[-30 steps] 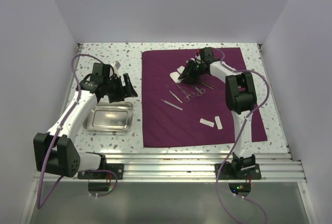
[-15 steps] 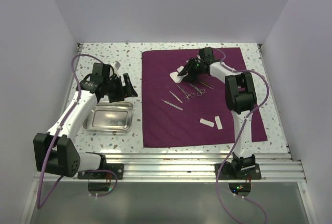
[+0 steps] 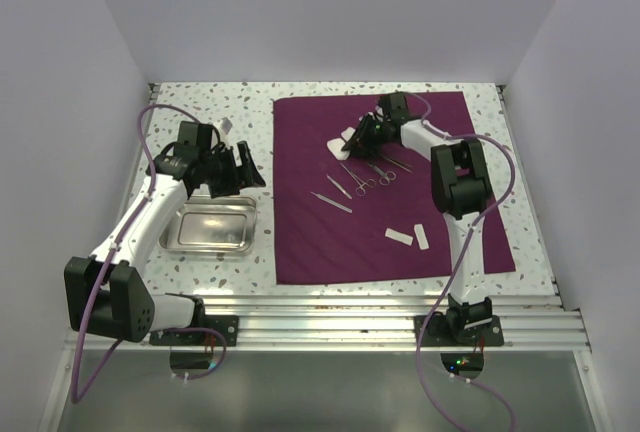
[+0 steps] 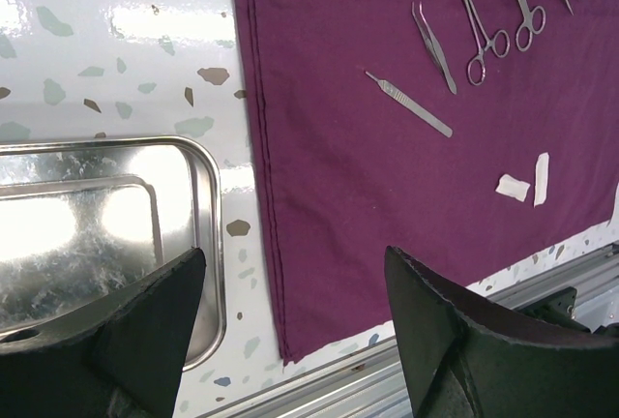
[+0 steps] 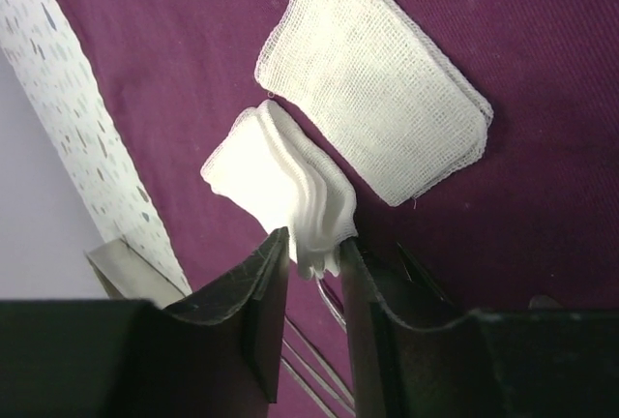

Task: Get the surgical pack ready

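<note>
The dark-purple cloth (image 3: 400,207) lies flat on the table's right half. My right gripper (image 3: 364,132) is at its far part, shut on a folded stack of white gauze (image 5: 276,181), one corner between the fingers. A second gauze square (image 5: 377,108) lies flat beside it. Scissors (image 3: 372,176), tweezers (image 3: 337,186) and a scalpel (image 3: 330,201) lie mid-cloth; they also show in the left wrist view as scissors (image 4: 479,36), tweezers (image 4: 433,39) and scalpel (image 4: 408,104). The steel tray (image 3: 182,237) sits left of the cloth. My left gripper (image 3: 240,167) is open and empty above the tray's far right corner.
Two small white strips (image 3: 408,237) lie on the cloth's near part, also in the left wrist view (image 4: 525,184). The cloth's left hem (image 4: 253,147) runs close to the tray rim (image 4: 208,244). An aluminium rail (image 3: 330,307) borders the near table edge. White walls enclose three sides.
My right gripper has shifted slightly left over the gauze at the cloth's far part. The left arm has not moved.
</note>
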Controlling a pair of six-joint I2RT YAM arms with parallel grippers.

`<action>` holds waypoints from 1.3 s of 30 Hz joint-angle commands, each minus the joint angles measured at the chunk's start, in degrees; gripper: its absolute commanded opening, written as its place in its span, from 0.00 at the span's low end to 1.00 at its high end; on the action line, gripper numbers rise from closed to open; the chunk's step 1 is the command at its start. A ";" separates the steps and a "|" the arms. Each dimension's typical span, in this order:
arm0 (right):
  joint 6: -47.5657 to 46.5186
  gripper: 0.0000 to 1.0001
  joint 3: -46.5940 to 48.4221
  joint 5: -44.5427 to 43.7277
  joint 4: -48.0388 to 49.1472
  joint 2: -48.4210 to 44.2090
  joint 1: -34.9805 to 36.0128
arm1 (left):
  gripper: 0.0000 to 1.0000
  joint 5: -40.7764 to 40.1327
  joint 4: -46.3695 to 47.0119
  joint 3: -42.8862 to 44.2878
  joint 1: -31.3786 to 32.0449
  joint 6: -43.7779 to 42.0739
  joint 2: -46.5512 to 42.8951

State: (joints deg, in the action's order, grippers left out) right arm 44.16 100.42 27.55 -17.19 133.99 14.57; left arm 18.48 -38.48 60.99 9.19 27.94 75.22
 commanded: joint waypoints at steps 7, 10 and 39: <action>-5.32 0.00 7.42 2.32 -3.46 1.10 0.73 | 0.95 4.90 5.86 1.15 0.39 1.58 -2.44; -3.83 0.00 5.06 5.58 -2.77 -4.42 1.16 | 1.00 7.01 9.63 -0.16 0.39 3.69 -3.76; 23.16 0.00 -23.34 8.31 31.51 -31.16 17.25 | 1.00 15.79 50.17 -20.57 2.15 67.24 -3.77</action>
State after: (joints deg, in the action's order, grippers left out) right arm 65.49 78.06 36.88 9.08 107.59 31.68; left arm 34.06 9.89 40.56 10.96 89.86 71.20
